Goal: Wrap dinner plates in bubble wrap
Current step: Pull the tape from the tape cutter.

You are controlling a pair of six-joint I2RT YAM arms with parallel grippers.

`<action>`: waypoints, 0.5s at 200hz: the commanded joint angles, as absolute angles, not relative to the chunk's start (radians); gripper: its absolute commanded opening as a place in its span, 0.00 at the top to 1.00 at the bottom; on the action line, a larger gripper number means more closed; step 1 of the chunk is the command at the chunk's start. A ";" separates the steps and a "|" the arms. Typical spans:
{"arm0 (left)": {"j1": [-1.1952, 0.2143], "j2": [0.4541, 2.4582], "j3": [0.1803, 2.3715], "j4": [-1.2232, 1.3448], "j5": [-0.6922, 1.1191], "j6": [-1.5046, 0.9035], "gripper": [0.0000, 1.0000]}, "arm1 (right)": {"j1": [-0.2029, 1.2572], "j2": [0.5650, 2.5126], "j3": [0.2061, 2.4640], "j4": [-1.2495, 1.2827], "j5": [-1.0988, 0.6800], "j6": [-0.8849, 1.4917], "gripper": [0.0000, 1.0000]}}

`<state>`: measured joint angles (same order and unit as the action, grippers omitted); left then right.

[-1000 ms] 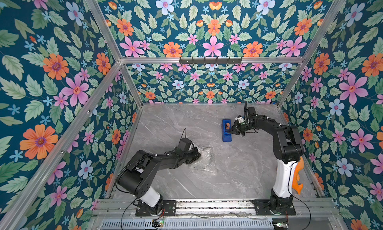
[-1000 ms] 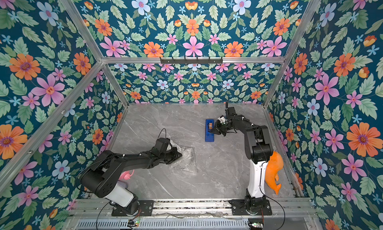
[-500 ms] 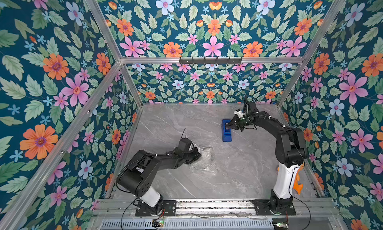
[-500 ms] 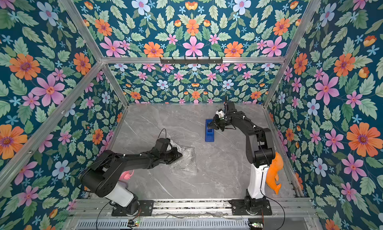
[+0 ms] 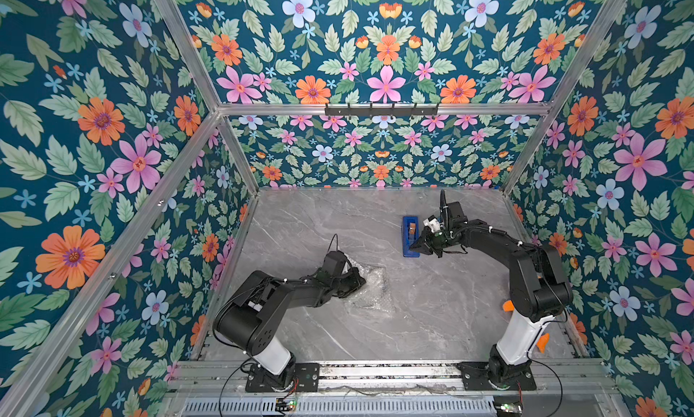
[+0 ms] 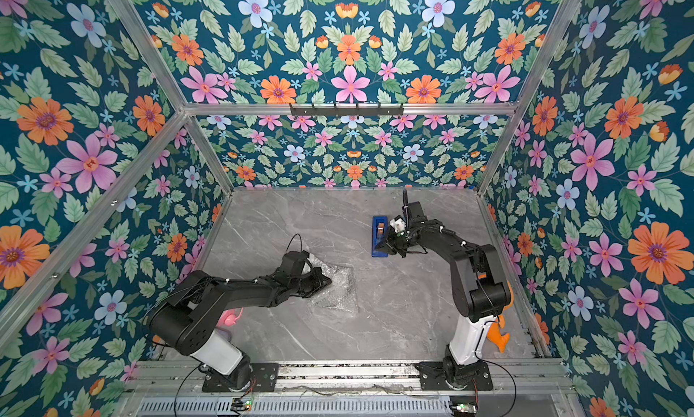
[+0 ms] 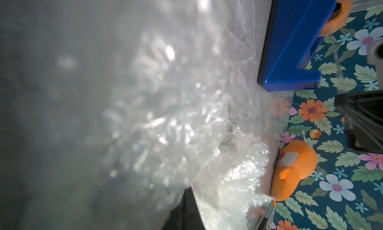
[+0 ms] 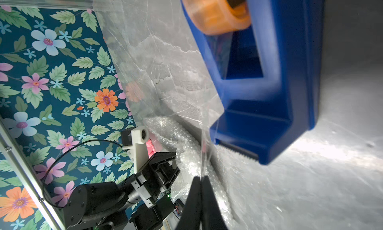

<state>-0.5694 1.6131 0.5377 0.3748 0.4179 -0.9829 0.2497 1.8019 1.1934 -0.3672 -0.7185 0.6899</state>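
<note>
Right wrist view: the right claw (image 8: 200,178), jaws pressed together on a strip of clear tape (image 8: 207,140), has over the past second drawn it from the roll (image 8: 217,13) toward the cutter end of the blue tape dispenser (image 8: 290,90), likely readying a piece to seal the package. Beyond it, well apart on the worktop (image 5: 432,321), lies the bubble wrap (image 5: 371,289), bundled, with the left claw (image 5: 358,282) closed and resting on its edge. The dinner plate is hidden, presumably inside.

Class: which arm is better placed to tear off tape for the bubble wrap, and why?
Right: the right gripper is shut on the clear tape strip drawn from the blue dispenser; the left gripper is at the bubble wrap, apart from it.
</note>
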 commanded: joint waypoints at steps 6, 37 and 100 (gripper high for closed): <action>-0.571 1.624 0.531 0.282 0.407 -0.980 1.00 | 0.253 1.788 1.163 -0.379 -0.701 0.690 1.00; -0.571 1.618 0.530 0.277 0.405 -0.981 1.00 | 0.255 1.790 1.158 -0.412 -0.663 0.665 1.00; -0.571 1.621 0.529 0.278 0.405 -0.980 1.00 | 0.265 1.818 1.147 -0.437 -0.615 0.632 1.00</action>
<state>-0.5694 1.6127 0.5362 0.3786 0.4187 -0.9855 0.2592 1.7988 1.1469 -0.3790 -0.6422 0.6575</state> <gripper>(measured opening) 0.050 0.049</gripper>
